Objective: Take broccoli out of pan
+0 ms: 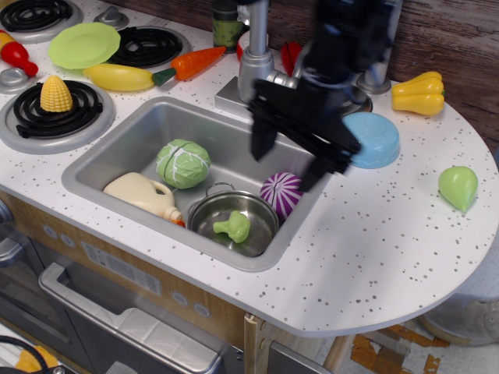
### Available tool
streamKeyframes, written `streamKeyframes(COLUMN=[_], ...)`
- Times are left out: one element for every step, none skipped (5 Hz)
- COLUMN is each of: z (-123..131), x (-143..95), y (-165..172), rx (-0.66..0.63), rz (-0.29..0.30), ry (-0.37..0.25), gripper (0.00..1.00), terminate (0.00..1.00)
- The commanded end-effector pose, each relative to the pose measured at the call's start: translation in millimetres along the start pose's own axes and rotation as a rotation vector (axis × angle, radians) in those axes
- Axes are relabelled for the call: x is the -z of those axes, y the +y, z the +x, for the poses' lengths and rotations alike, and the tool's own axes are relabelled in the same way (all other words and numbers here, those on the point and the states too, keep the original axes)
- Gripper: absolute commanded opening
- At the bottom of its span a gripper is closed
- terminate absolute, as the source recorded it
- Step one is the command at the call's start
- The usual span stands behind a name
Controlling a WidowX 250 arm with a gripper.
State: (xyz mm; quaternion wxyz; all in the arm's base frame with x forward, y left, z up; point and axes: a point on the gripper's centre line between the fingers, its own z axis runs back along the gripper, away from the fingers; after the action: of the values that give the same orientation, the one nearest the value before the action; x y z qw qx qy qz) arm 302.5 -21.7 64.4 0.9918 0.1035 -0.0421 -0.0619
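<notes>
The broccoli [234,227], a small light-green bumpy floret, lies inside the pan [204,215], a round shiny steel pot with a thin loop handle, at the front right of the sink. My black gripper [288,164] hangs open and empty above the sink's right side, over the purple cabbage [281,195]. It is up and to the right of the pan, apart from the broccoli. One fingertip [261,146] points down over the basin, the other sits near the sink's right rim.
The sink [140,128] also holds a green cabbage [182,163] and a cream bottle [142,193]. A faucet [258,54], steel lid, blue bowl [376,139], yellow squash [419,93] and green pear [458,186] sit on the counter. Burners with corn, a banana and a carrot are at left.
</notes>
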Motion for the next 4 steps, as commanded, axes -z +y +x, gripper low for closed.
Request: streamKeyframes(z=[6, 8, 7, 10], x=[20, 41, 60, 73], y=[29, 35, 31, 24], rx=[0.013, 0.030, 0.062, 0.136], rz=[-0.017, -0.078, -0.136, -0.172], ry=[-0.106, -0.153, -0.215, -0.201], gripper=[1.00, 1.00, 1.00, 1.00], terminate=[0.00, 0.00, 0.00, 0.00])
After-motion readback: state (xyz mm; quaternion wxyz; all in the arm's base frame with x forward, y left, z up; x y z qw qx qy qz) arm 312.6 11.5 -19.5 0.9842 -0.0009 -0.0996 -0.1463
